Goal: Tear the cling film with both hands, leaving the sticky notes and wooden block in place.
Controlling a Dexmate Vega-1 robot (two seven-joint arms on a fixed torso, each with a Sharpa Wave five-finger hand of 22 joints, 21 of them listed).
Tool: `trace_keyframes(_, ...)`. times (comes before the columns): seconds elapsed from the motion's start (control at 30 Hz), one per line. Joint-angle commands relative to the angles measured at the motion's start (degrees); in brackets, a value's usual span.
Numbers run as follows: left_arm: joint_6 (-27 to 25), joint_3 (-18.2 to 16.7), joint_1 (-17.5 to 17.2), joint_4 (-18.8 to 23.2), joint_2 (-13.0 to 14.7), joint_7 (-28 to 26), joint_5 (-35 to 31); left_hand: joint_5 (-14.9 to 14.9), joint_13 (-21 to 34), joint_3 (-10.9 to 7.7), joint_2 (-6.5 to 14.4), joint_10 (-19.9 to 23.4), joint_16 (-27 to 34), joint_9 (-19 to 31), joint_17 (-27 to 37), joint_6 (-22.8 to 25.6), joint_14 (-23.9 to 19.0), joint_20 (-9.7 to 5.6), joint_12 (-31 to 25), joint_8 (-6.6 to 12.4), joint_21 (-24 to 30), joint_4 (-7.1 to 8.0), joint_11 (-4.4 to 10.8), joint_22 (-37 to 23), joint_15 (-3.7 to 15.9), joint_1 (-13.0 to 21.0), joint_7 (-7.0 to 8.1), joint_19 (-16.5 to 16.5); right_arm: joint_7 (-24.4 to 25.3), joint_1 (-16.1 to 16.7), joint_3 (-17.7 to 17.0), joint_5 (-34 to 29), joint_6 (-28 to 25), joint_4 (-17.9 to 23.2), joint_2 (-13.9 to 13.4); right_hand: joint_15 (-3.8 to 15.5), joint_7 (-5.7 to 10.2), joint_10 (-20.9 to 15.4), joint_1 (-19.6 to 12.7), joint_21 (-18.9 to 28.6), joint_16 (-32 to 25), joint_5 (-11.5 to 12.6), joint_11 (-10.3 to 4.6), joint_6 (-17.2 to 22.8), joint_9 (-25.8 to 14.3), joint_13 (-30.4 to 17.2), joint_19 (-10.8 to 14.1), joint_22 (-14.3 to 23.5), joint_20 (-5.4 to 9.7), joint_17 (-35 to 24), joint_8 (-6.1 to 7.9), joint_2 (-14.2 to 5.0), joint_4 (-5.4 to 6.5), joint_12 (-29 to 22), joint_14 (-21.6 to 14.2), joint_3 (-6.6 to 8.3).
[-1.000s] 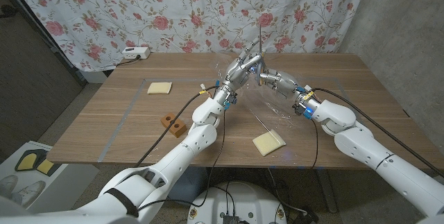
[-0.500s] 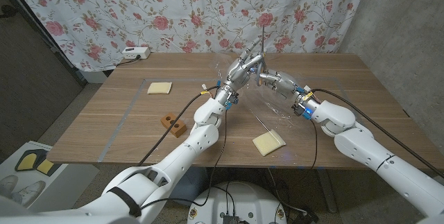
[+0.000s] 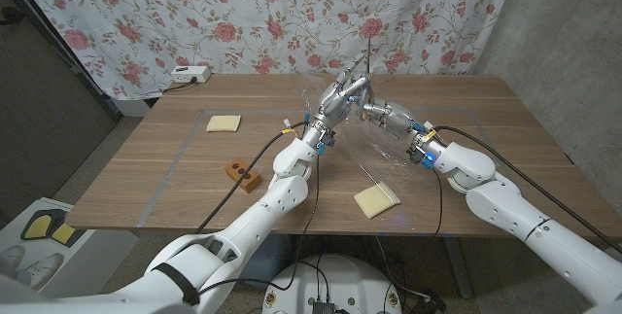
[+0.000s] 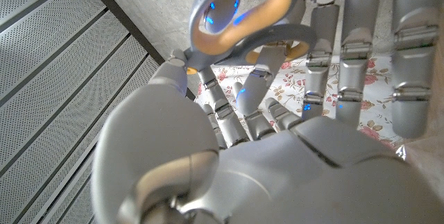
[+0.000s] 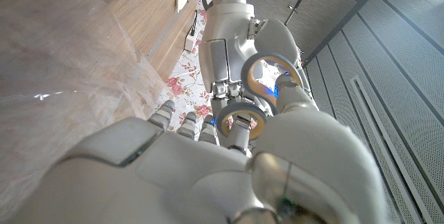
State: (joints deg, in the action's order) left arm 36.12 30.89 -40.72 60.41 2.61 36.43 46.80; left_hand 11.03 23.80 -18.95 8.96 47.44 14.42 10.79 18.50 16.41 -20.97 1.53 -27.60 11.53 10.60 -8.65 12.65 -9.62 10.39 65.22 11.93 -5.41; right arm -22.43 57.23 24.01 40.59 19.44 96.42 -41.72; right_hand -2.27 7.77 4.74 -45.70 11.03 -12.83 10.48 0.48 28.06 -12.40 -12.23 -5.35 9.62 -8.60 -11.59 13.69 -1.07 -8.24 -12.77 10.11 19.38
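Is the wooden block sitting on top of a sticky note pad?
No: the wooden block lies on bare table, apart from both sticky note pads.

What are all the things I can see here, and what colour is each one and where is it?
Table: one, brown wood, under everything.
Cling film: one clear sheet, held up over the middle of the table, trailing down towards the near sticky note.
Sticky notes: two pale yellow pads, one on the table's left side, one near the front edge.
Wooden block: one, reddish brown, front left of the table.
Power strip: one, white, at the far left corner.
Curtain: one, white with pink roses, behind the table.
Left hand: silver, raised over the table's middle, gripping the film.
Right hand: silver, right beside it, also gripping the film.
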Motion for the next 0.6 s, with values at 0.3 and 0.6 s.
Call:
trace_keyframes(0.3,0.89,0.32,-0.23,0.74,0.13,-1.01,-1.27,0.37,8.70,-1.72,0.59,0.82,0.41,0.15,0.26,1.05,0.67,-0.06,-0.22,0.30,0.26,0.99,0.27,-0.14,1.49,0.41,0.26,0.37,-0.50,0.10,0.33,0.00,-0.96,1.02,-0.80,-0.57,-0.47,-0.14,-1.06,-0.08,-0.12,0.34,0.34,0.74,-0.07,-0.03,0.18,0.13,-0.87,-0.08,-0.08,0.18,-0.15,-0.33,8.13,-0.32)
trace_keyframes(0.6,0.87,0.43,-0.04,0.95,0.07,-1.35,-1.24,0.40,8.68,-1.58,0.66,0.86,0.71,0.15,0.51,1.66,0.39,-0.15,-0.15,0.37,0.26,0.96,0.27,-0.14,1.64,0.52,0.24,0.36,-0.77,0.34,0.39,0.24,-1.36,1.66,-1.26,-0.91,-0.83,0.41,-1.28,-0.26,0.09,0.37,1.34,0.23,-0.06,0.00,-0.21,0.14,-1.07,-0.09,-0.50,0.13,-0.12,0.02,8.47,-0.52)
